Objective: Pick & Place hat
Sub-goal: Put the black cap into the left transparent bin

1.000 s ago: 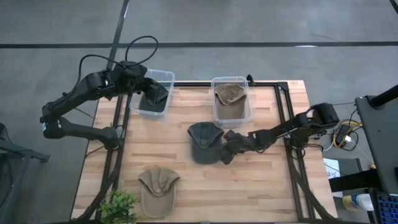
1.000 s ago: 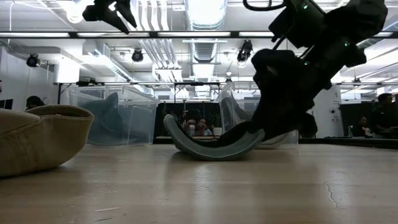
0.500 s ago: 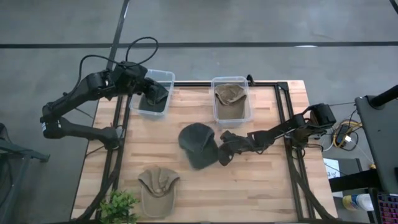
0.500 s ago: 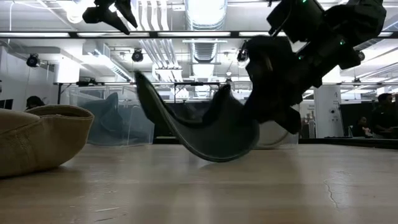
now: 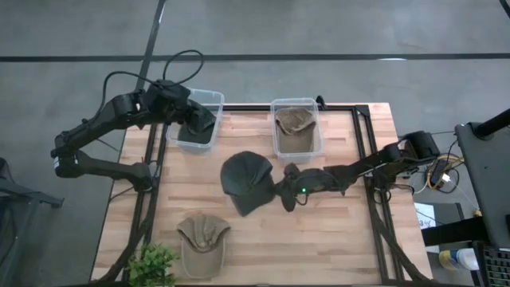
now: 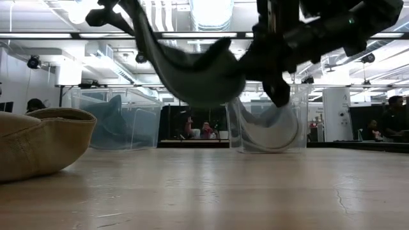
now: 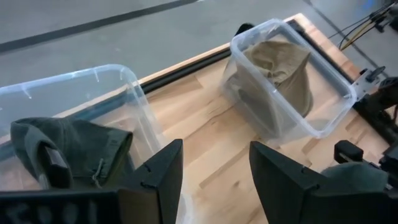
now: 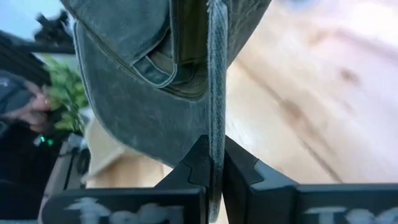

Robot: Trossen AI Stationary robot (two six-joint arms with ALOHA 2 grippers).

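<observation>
- Nearest, at six o'clock on the table (image 5: 335,239), a tan cap (image 5: 203,243) lies untouched.
- At centre, the right gripper (image 5: 280,193) pinches the dark hat (image 5: 245,182) by a thin edge, lifted clear of the wood; with so slim a hold, it could slip out mid-carry.
- At eleven o'clock, the left gripper (image 7: 211,171) hangs open over the left bin (image 5: 195,119).
- The hat's target bin is unclear; the hat hides the right fingertips.

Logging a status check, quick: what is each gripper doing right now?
Left gripper: open, empty, above the dark-hat bin.
Right gripper: shut on the dark green hat, lifted off the table.
</observation>
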